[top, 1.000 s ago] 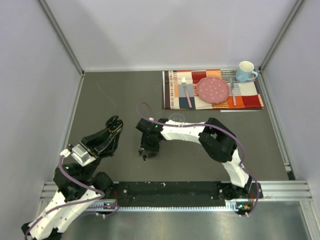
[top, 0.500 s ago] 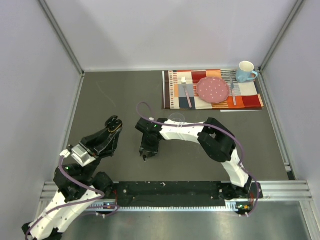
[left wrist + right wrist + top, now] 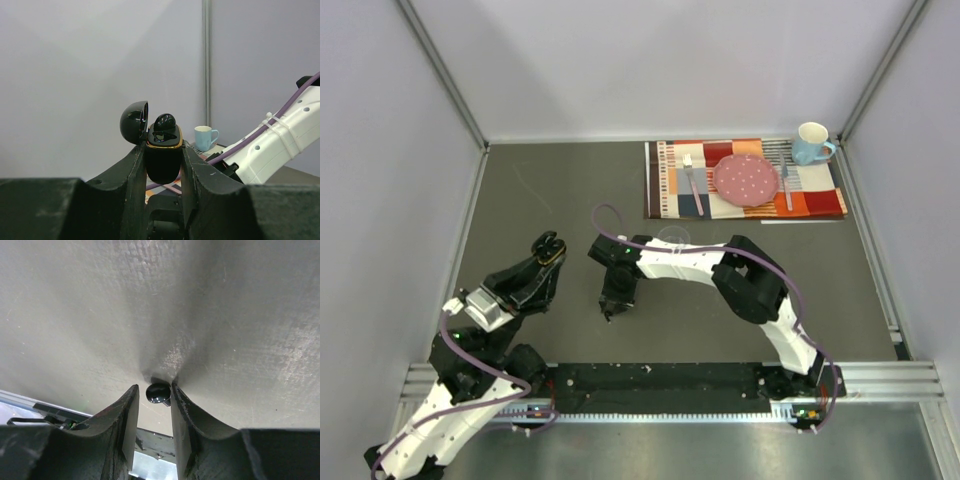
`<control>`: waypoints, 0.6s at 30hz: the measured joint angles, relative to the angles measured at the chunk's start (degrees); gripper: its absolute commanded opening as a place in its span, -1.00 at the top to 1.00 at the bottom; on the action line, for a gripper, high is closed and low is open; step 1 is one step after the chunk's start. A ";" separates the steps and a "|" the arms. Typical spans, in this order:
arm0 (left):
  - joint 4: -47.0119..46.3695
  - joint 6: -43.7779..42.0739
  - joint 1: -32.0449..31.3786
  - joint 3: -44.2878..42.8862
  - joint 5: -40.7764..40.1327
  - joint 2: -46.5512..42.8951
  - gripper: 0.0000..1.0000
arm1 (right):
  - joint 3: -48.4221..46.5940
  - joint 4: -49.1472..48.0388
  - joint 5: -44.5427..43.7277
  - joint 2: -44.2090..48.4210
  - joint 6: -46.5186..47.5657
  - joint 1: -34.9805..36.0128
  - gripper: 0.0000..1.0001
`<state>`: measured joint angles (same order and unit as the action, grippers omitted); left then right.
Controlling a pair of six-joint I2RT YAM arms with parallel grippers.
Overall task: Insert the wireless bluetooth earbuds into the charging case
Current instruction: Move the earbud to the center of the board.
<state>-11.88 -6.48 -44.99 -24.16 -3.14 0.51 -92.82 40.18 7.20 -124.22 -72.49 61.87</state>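
Observation:
My left gripper (image 3: 162, 147) is shut on the black charging case (image 3: 162, 162) and holds it upright above the table. The case's lid (image 3: 134, 122) is flipped open to the left, and one glossy black earbud (image 3: 165, 125) sits in the gold-rimmed top. In the top view the left gripper (image 3: 548, 248) is raised at the left. My right gripper (image 3: 608, 312) points down at the table near the front middle. Another earbud (image 3: 157, 393) lies on the table between its fingertips (image 3: 154, 390). The right finger touches the earbud and a small gap shows on the left.
A striped placemat (image 3: 670, 190) at the back right carries a pink plate (image 3: 745, 180), a fork (image 3: 692, 180) and a second utensil. A light blue mug (image 3: 811, 143) stands at its far corner. A clear plastic cup (image 3: 672, 236) stands just behind the right arm.
The right gripper's jaws have narrowed around the earbud on the table, and its wrist has edged slightly left. The left arm and the case have not moved.

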 measured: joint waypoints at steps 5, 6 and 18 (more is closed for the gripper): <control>0.00 -0.11 0.00 0.09 -0.63 0.00 1.00 | 0.00 0.00 0.00 -0.07 -0.04 0.00 0.45; 0.00 -0.13 0.00 0.09 -0.79 0.00 1.00 | 0.00 0.00 0.00 -0.07 0.00 0.00 0.48; 0.02 -0.15 0.00 0.28 -0.90 0.00 1.00 | 0.87 -0.61 -0.37 0.33 1.36 0.02 0.92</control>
<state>-11.86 -6.63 -44.99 -23.88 -4.03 0.51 -91.94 39.57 6.83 -123.90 -71.13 61.89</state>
